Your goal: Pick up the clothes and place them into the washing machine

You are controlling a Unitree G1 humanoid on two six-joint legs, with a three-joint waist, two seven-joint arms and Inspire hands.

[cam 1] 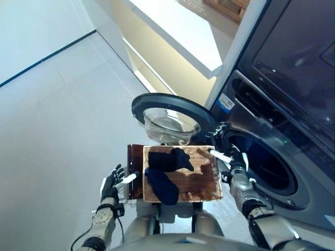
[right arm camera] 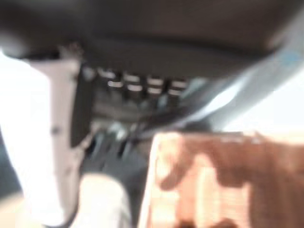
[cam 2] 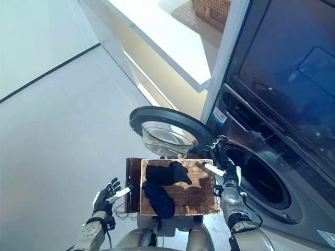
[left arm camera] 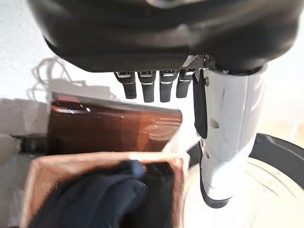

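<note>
Standing open-doored at the robot's right, the washing machine [cam 1: 277, 157] showed a dark, seemingly empty drum, though its depth was hard to read. Its round door [cam 1: 170, 117] hung just beyond the wicker basket [cam 1: 207, 185], where the dark clothes [cam 1: 165, 172] lay untouched, so nothing was loaded. The left hand [cam 1: 111, 182] and right hand [cam 1: 236, 163] flanked the basket, fingers relaxed, holding nothing.

bright daylight on the pale floor [cam 1: 52, 120], right wrist view badly blurred, eye views sharp.

Right wrist view blurred — basket [right arm camera: 223, 180] cut off at edge.
</note>
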